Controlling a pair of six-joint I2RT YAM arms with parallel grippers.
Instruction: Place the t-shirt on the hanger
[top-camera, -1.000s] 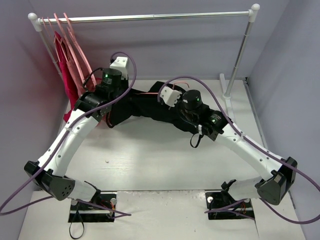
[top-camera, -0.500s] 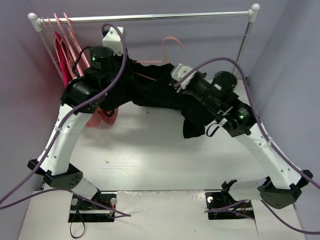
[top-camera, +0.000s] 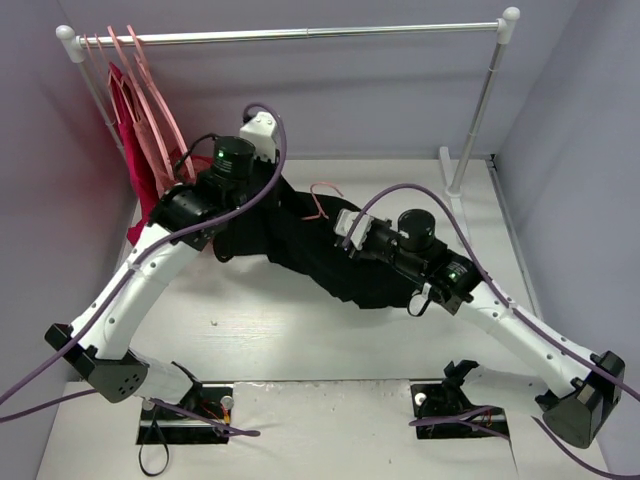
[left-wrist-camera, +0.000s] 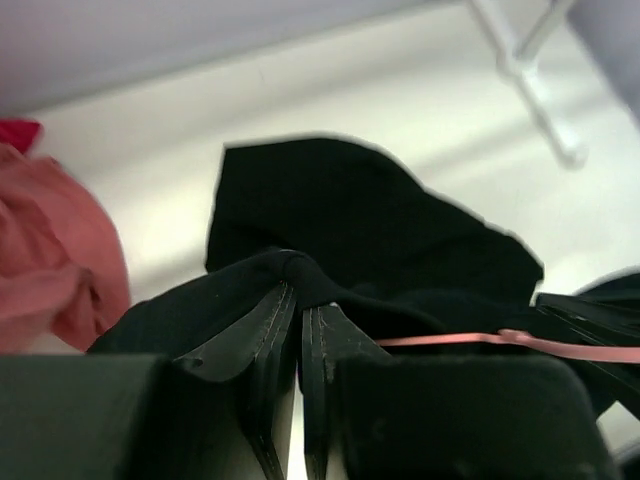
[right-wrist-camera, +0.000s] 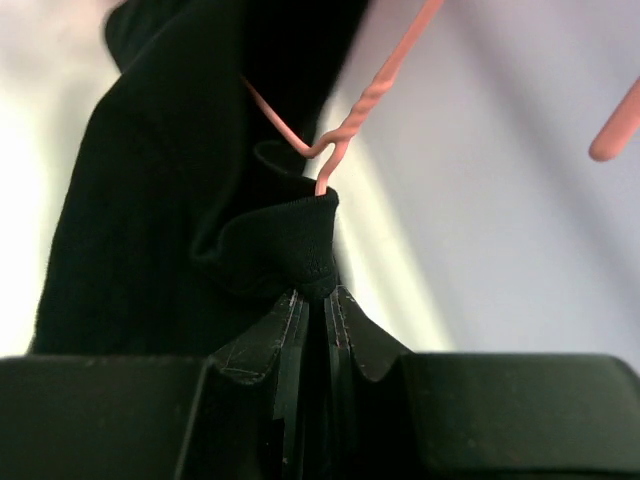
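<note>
The black t-shirt (top-camera: 300, 245) hangs low over the table, stretched between my two arms. The pale-pink hanger (top-camera: 318, 200) sits inside it, and its hook, neck and part of a shoulder stick out at the collar. In the left wrist view my left gripper (left-wrist-camera: 298, 295) is shut on a bunched fold of the t-shirt (left-wrist-camera: 360, 220), with a hanger wire (left-wrist-camera: 500, 340) running off to the right. In the right wrist view my right gripper (right-wrist-camera: 318, 292) is shut on the collar fabric (right-wrist-camera: 290, 245) just below the hanger's twisted neck (right-wrist-camera: 345, 130).
A metal rail (top-camera: 300, 33) spans the back. At its left end hang pink hangers (top-camera: 150, 90) and a crimson garment (top-camera: 128, 130). A rose garment (left-wrist-camera: 50, 270) lies close to my left gripper. The rack's right post (top-camera: 475, 120) stands at the back right.
Both arms have dropped from their raised pose half a second ago. The t-shirt and hanger came down with them, and the hook now sits low near the table instead of up near the rail.
</note>
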